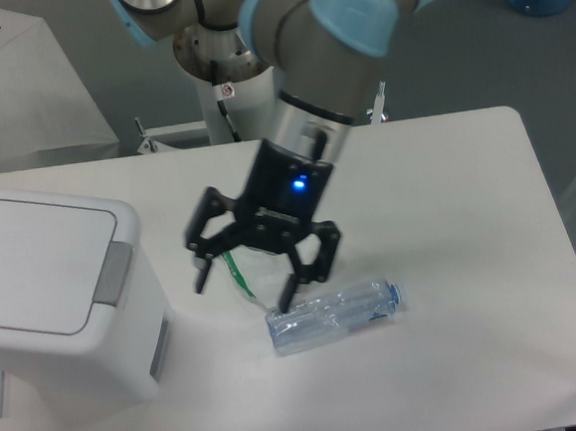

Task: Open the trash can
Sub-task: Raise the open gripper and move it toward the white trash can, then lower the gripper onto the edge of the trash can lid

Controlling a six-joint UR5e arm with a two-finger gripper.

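Note:
The trash can (60, 298) is a big white boxy bin at the table's left edge, its flat lid down and a grey tab (113, 273) on the rim facing right. My gripper (245, 292) hangs open a short way right of that tab, above the table, with nothing between its fingers. Its left fingertip is about a hand's width from the tab.
A clear plastic bottle (336, 315) lies on its side just right of the gripper. A translucent bag with a green strip (241, 271) lies under the gripper, mostly hidden. The arm's base column (230, 90) stands at the back.

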